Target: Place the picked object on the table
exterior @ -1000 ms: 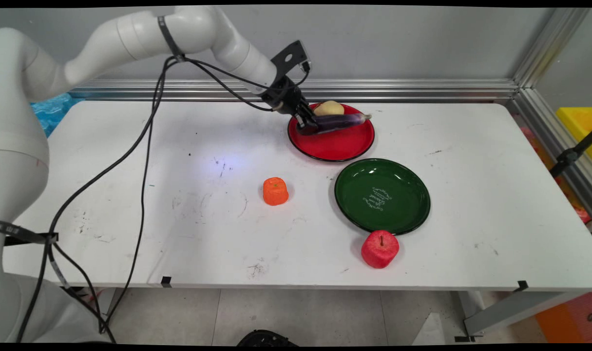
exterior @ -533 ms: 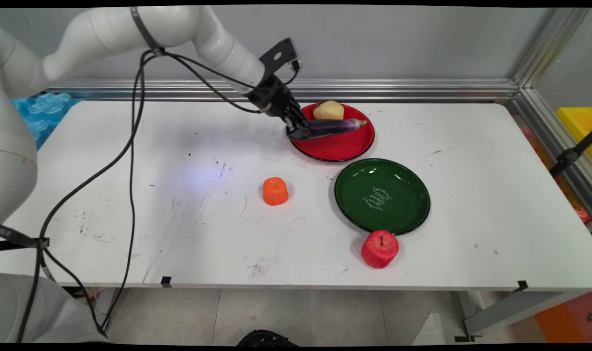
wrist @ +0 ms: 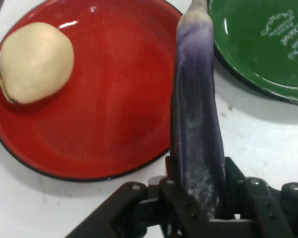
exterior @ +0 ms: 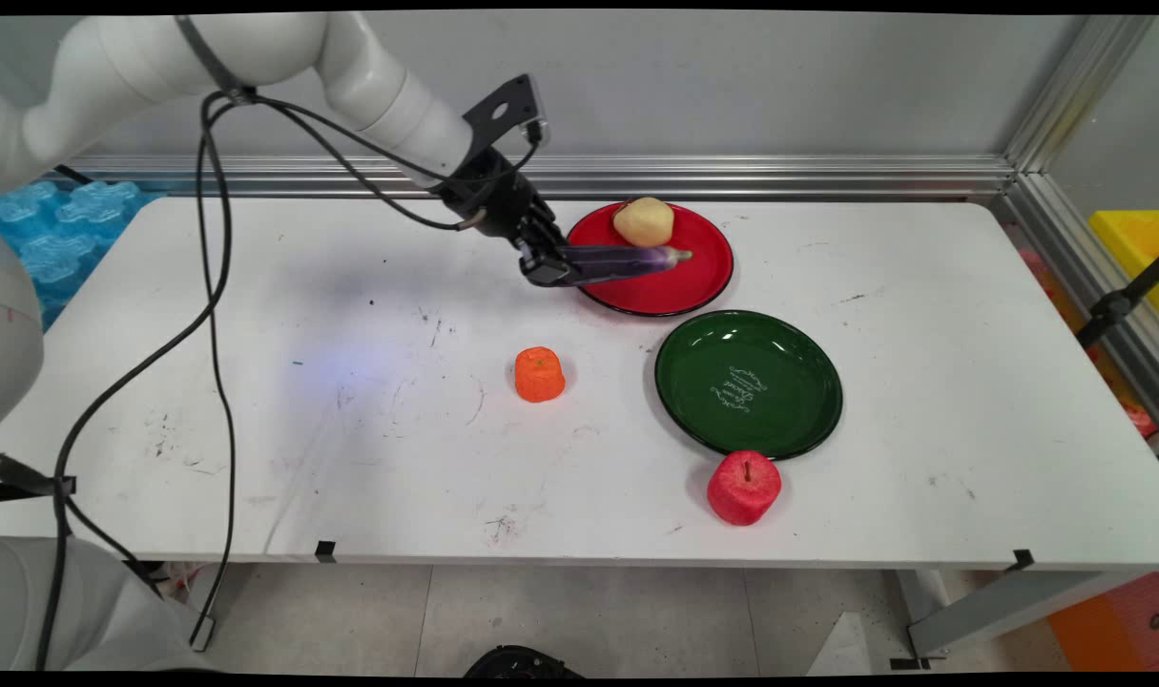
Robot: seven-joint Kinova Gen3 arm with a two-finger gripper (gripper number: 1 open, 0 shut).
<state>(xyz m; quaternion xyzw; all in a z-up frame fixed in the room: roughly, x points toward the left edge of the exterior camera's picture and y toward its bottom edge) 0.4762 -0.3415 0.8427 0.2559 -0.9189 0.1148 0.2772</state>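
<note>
Near the bottom of the frame sit the red apple (exterior: 744, 488), the orange (exterior: 539, 374) and the green plate (exterior: 749, 383), unmoved. Farther up, the fingers (wrist: 188, 210) pinching the eggplant (exterior: 627, 261) have carried it leftward, partly off the red plate (exterior: 693, 281), leaving the potato (exterior: 644, 221) behind.

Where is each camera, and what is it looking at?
Main view: above the table's near side, facing the back wall; shows the white arm and its gripper holding the eggplant.
Hand view: on the hand, looking along the gripper; its black linkage shows.
Both show: eggplant, red plate, potato, green plate.
</note>
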